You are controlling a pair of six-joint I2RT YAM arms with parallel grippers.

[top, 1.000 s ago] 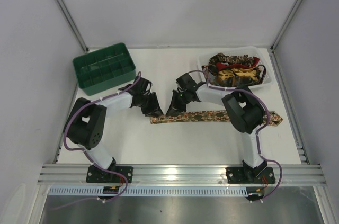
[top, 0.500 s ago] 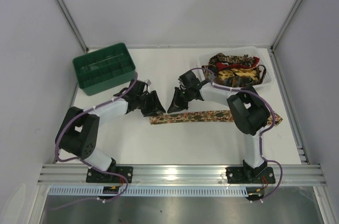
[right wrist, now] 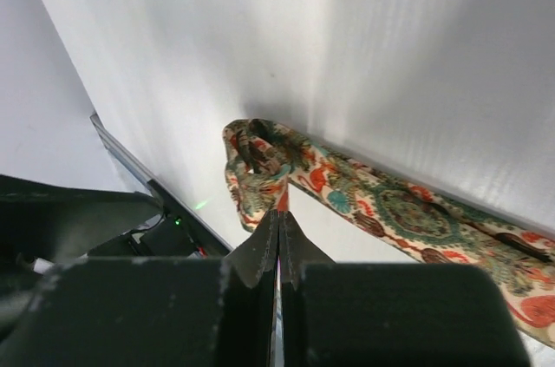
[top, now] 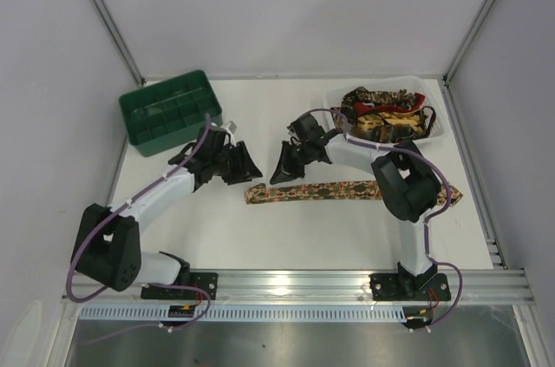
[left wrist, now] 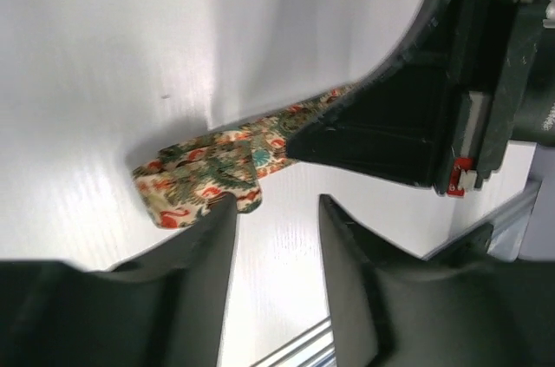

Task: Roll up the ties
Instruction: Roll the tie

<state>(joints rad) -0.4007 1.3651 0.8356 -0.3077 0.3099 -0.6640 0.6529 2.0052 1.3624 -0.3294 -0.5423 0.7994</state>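
Note:
One paisley tie point(top: 329, 191) lies stretched across the table, its left end folded over point(left wrist: 204, 178) point(right wrist: 256, 167). My left gripper point(top: 243, 167) point(left wrist: 276, 202) is open just behind that end. One of its fingers point(left wrist: 195, 254) overlaps the fold in the left wrist view, and only bare table shows between the jaws. My right gripper point(top: 279, 174) point(right wrist: 279, 211) is shut, its tips right at the tie beside the fold. It shows as a dark wedge point(left wrist: 390, 124) in the left wrist view. More ties point(top: 381, 115) are piled in the white tray point(top: 440, 127).
A green compartmented crate point(top: 169, 111) stands at the back left, close behind the left arm. The white tray sits at the back right. The tie's wide end point(top: 453, 196) lies behind the right arm near the right edge. A metal rail point(top: 295, 282) runs along the front.
My left gripper has opened wider and moved back-left, off the tie's left end. The right gripper has shifted slightly away from the front, still shut. The tie has stayed put.

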